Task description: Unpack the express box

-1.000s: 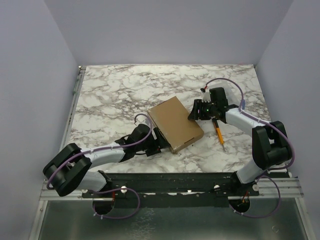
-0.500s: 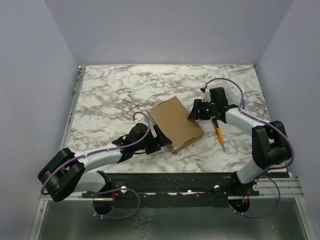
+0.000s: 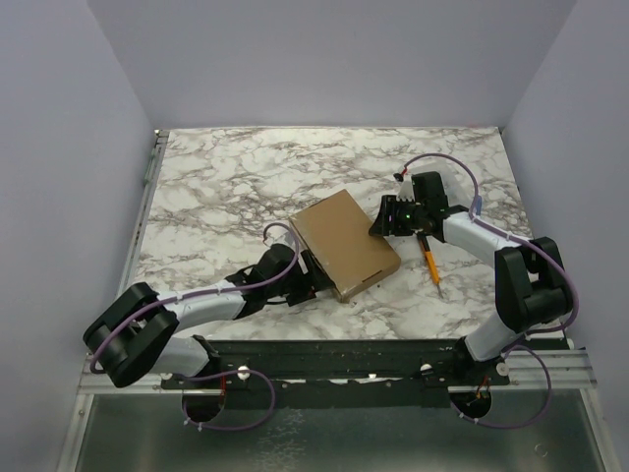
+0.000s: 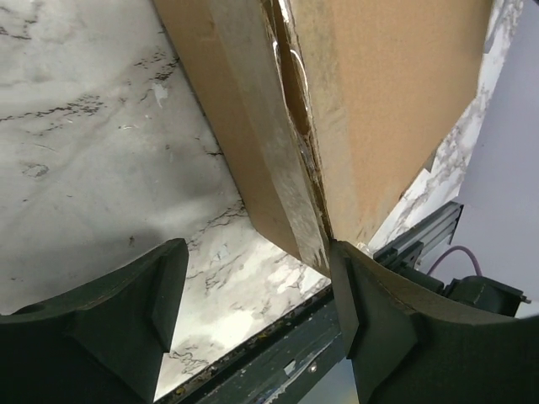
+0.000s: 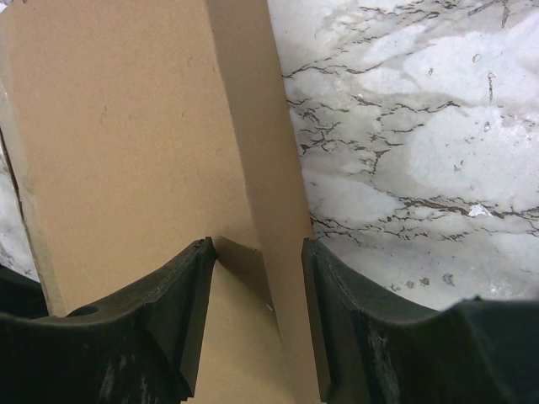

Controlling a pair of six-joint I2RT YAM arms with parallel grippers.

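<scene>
We find the box (image 3: pixel 344 241) mid-table (image 3: pixel 226 187), lying flat and turned at an angle, with one gripper at each end.

Left gripper (image 3: pixel 316 278): at the box's near-left corner, low to the table. In the left wrist view its jaws stand well apart. The corner touches or nearly touches one finger (image 4: pixel 370 320). The other finger (image 4: pixel 126 311) is well clear of the cardboard, with bare marble between them. We read it as released, holding nothing.

Right gripper (image 3: pixel 378 224): at the opposite, far-right side of the box. In the right wrist view its fingers straddle the box's side wall. One finger (image 5: pixel 195 303) lies against the lid's top edge, the other (image 5: pixel 324 311) against the wall's lower edge by the table. We read it as closing on the box.

Box: lid down. At the near corner we see a thin dark seam between lid and wall, slightly parted, and a glossy strip running along the wall. We cannot see what is inside.

An orange stick (image 3: pixel 430 260), pencil-like, lies on the marble just beside the right arm, apart from the box.
</scene>
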